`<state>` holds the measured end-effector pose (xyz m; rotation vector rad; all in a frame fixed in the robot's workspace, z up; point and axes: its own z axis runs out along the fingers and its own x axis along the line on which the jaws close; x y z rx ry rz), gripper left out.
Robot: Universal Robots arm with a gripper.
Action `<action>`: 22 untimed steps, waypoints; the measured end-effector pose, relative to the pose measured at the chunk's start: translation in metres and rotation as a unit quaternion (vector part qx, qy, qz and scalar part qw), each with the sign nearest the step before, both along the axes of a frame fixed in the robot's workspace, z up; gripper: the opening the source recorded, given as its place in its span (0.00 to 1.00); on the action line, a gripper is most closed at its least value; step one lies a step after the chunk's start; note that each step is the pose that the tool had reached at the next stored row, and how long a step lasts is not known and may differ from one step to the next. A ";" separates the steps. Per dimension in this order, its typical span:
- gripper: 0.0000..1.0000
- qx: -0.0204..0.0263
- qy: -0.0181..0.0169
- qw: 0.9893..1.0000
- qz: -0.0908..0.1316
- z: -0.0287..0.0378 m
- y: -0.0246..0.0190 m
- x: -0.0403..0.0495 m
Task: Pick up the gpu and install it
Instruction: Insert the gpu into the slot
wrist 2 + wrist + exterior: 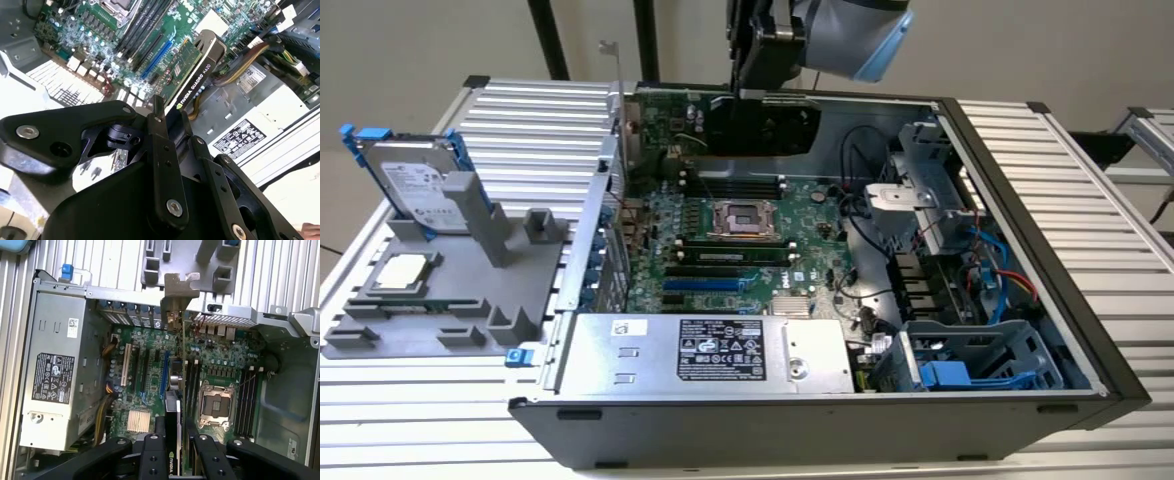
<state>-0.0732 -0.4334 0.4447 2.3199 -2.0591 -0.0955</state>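
The gpu is clamped edgewise in the claw, held above the open case; its long axis runs along the blue slot, bracket toward the case's rear wall.

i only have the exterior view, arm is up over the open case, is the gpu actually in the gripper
Observer: Yes. In the second wrist view the gripper is shut on the gpu, gripping its black cooler edge.
Operator: is it over the slots or off to the side
Observer: In the first wrist view the gpu hangs edge-on above the motherboard, beside the blue slot.
Operator: bracket end pointing where
Observer: Its silver bracket points at the rear slot openings of the case.
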 end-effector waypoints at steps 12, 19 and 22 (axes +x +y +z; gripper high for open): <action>0.00 0.000 0.000 0.999 0.038 0.0000 0.0000 0.0000; 0.00 0.000 0.000 0.999 0.040 0.0000 0.0000 0.0000; 0.00 0.000 0.000 0.999 0.041 0.0000 0.0000 0.0000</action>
